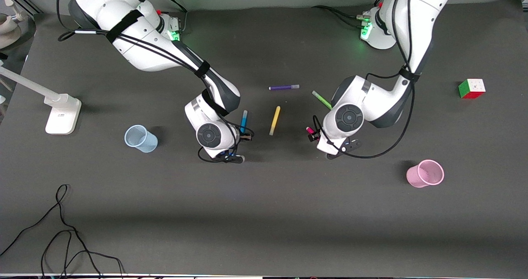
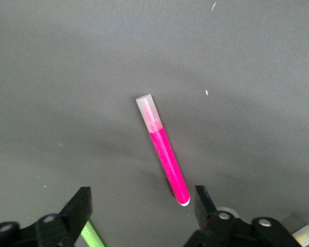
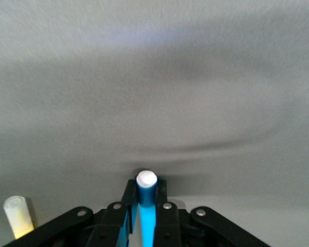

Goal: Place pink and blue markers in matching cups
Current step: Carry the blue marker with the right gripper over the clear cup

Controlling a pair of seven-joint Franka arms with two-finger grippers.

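Observation:
The blue marker [image 1: 244,121] is gripped between the fingers of my right gripper [image 1: 244,136] at mid-table. In the right wrist view its white tip [image 3: 146,179] pokes out past the shut gripper [image 3: 146,188]. I cannot tell if it is off the table. The pink marker [image 1: 309,129] lies flat on the table. My left gripper [image 1: 312,135] is open and still well above it; in the left wrist view the marker's [image 2: 165,154] end shows between the fingertips, close to one finger. The pale blue cup [image 1: 140,138] stands toward the right arm's end. The pink cup [image 1: 425,173] stands toward the left arm's end.
A yellow marker [image 1: 274,120], a purple marker [image 1: 284,87] and a green marker [image 1: 321,100] lie between the arms. A colour cube [image 1: 472,88] sits at the left arm's end. A white stand [image 1: 62,114] and loose black cables [image 1: 62,229] are at the right arm's end.

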